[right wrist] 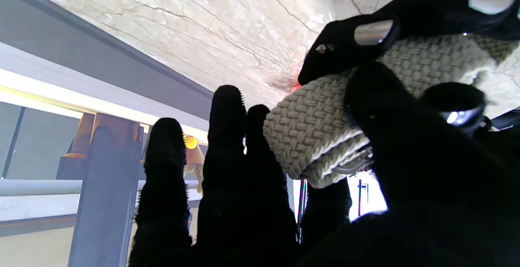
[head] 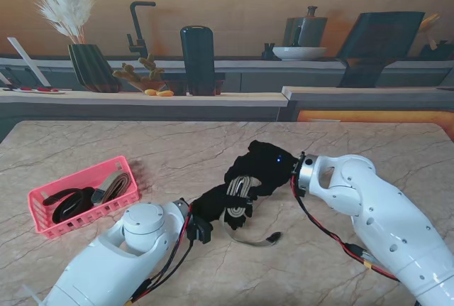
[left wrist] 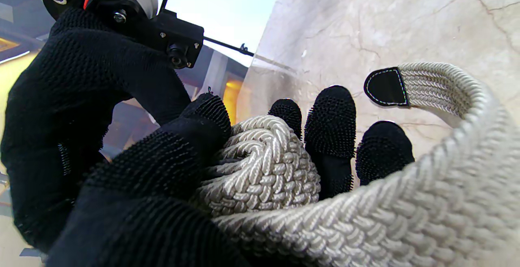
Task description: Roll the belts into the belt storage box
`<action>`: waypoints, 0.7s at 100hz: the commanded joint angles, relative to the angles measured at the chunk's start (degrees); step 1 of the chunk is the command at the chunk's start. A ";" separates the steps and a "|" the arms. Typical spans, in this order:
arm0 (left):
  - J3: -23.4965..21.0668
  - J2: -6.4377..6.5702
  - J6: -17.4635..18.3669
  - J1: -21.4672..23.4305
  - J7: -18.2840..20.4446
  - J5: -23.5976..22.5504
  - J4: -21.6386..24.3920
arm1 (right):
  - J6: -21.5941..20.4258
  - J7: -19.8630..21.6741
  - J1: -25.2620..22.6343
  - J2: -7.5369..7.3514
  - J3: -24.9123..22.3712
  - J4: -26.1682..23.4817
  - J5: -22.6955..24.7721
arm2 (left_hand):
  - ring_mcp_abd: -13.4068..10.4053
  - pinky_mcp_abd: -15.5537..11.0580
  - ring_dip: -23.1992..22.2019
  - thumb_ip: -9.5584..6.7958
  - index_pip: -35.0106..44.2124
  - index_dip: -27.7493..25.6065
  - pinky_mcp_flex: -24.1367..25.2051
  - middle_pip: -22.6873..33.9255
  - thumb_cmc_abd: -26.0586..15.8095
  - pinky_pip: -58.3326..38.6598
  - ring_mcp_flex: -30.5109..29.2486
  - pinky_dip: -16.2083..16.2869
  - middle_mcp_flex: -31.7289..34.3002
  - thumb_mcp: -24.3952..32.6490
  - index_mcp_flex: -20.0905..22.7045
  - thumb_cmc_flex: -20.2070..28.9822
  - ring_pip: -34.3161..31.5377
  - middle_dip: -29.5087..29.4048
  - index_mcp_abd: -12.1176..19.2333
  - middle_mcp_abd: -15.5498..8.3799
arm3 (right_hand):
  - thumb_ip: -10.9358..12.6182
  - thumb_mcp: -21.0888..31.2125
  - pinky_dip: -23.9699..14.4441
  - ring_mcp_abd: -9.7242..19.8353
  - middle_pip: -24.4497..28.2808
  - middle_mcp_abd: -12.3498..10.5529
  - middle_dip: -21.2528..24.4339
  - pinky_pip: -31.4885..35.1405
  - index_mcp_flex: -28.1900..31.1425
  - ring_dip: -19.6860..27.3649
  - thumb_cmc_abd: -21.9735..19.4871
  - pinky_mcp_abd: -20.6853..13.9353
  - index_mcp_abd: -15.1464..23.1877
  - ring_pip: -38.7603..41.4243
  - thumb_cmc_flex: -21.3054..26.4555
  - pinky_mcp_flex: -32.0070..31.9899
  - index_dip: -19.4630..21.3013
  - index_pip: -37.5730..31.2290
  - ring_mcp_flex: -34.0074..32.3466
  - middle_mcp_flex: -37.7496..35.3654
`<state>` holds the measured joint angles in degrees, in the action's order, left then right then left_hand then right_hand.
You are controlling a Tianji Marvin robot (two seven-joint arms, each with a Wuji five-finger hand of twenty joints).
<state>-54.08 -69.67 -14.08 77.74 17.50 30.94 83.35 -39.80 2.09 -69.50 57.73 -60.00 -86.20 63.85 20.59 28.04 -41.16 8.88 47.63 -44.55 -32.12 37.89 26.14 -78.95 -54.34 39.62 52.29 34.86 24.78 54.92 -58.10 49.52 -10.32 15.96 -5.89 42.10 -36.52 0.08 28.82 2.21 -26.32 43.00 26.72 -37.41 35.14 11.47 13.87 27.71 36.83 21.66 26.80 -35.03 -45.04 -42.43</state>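
Cream braided belt (head: pixel 241 203) at mid-counter (head: pixel 355 143), partly rolled; loose tail with black leather tip (left wrist: pixel 386 87) curls toward me. Left robot hand (head: pixel 213 205) and right robot hand (head: pixel 266 167), black knit gloves, left part shut on coil, right still closing on it. Pink slatted box (head: pixel 50 224) far left, rolled belts inside; buckle hidden.

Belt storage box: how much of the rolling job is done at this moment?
Done: the pink belt storage box, on my left, already holds a rolled black belt and a grey-brown belt.
In hand: the left hand grips and the right hand is closing on the woven beige belt, partly coiled, its dark-tipped tail loose on the table.
Left: finish the coil and place it in the box.
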 commanded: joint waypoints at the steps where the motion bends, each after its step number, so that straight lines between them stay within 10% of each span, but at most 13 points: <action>1: 0.04 -0.20 -0.23 0.12 0.27 -0.10 0.57 | -0.59 1.29 0.34 0.15 0.52 0.21 -0.57 | 0.27 2.38 0.62 -1.48 1.62 -0.71 0.20 4.51 -5.69 -2.69 -1.64 1.19 2.88 4.86 -0.49 1.68 -1.46 -0.74 1.93 -1.49 | -1.75 -2.27 -1.44 1.16 3.78 -1.68 -3.17 0.45 8.37 -3.06 -7.19 1.09 1.77 4.23 5.84 0.87 -4.29 -15.05 -3.24 -6.19; 24: -0.58 -0.73 0.72 1.40 -3.96 -1.06 1.72 | -0.52 -1.27 0.21 0.40 0.65 0.80 -0.24 | 1.80 1.37 1.22 -8.19 -13.19 9.33 5.00 1.98 -16.21 1.72 3.51 0.91 -1.98 -17.81 0.24 -6.34 3.49 -8.42 1.06 -0.26 | -3.70 2.79 -1.33 0.18 3.80 -2.37 -2.55 2.55 22.07 -6.33 -4.54 3.48 3.06 11.18 5.53 2.86 -11.68 -21.41 -9.05 -20.68; 36: -0.79 -1.02 3.18 2.29 -7.00 -2.56 2.28 | 3.17 -5.51 -1.63 0.69 -0.69 0.10 1.70 | 1.40 -1.73 1.99 -8.19 -19.15 14.62 11.24 -5.33 -15.06 8.92 10.56 -2.50 -7.31 -29.86 -1.44 -7.45 11.54 -11.84 1.81 -1.17 | -4.34 4.74 -1.25 -0.30 4.51 -1.70 -2.26 3.19 23.05 -6.79 -3.48 3.90 2.61 12.51 5.07 3.03 -12.49 -22.09 -9.49 -21.56; 70: -0.72 -2.97 11.17 4.40 -16.75 -2.83 2.47 | 17.43 -18.87 -5.34 2.03 -2.19 -0.72 4.85 | -4.18 -5.13 11.04 -8.12 -24.72 17.47 20.06 -20.30 -9.41 25.07 24.23 -11.29 -17.07 -32.12 -3.41 -8.93 33.28 -23.93 4.22 -3.74 | -5.11 4.86 -0.47 -3.59 14.54 4.43 -4.43 6.73 22.00 -10.59 -6.42 4.62 -2.29 22.58 7.57 3.34 -9.55 -22.95 -7.65 -18.00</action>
<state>-55.23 -71.76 -3.53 81.45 1.05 28.32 86.06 -23.83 -16.73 -74.27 59.13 -61.60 -86.17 68.62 19.09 24.88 -32.25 2.95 25.44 -27.85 -12.73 19.61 13.65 -56.08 -31.70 30.14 36.58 2.72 22.49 46.98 -27.52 27.06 -8.61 13.75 -12.10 37.43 -36.62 -3.18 35.44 4.96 -28.50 47.41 39.59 -46.38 38.42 13.63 11.77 47.38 37.70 24.94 12.45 -39.48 -53.99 -59.91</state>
